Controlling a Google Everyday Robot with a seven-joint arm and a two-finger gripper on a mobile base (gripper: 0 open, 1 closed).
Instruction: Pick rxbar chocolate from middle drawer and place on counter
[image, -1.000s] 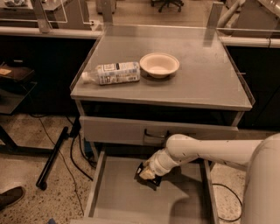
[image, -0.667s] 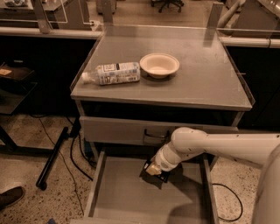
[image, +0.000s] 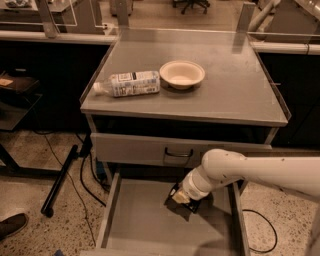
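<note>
The middle drawer (image: 142, 220) is pulled open below the counter (image: 235, 95). It is a shallow grey tray with low side walls. My gripper (image: 181, 198) is inside it near the back, right of centre, at the end of my white arm coming in from the right. It is shut on the rxbar chocolate (image: 191, 206), a small flat black wrapper that sticks out under the gripper, tilted just above the drawer floor. Its lettering is hidden.
A clear white-labelled bottle (image: 131, 83) lies on its side on the counter's left part, next to a white bowl (image: 182, 74). A shut drawer with a dark wire handle (image: 178, 153) sits above the open one. A black pole (image: 60, 180), cables and a shoe (image: 10, 225) are on the floor at left.
My gripper has moved a little to the right and up, and the black wrapper has moved with it. Bottle and bowl have not moved.
</note>
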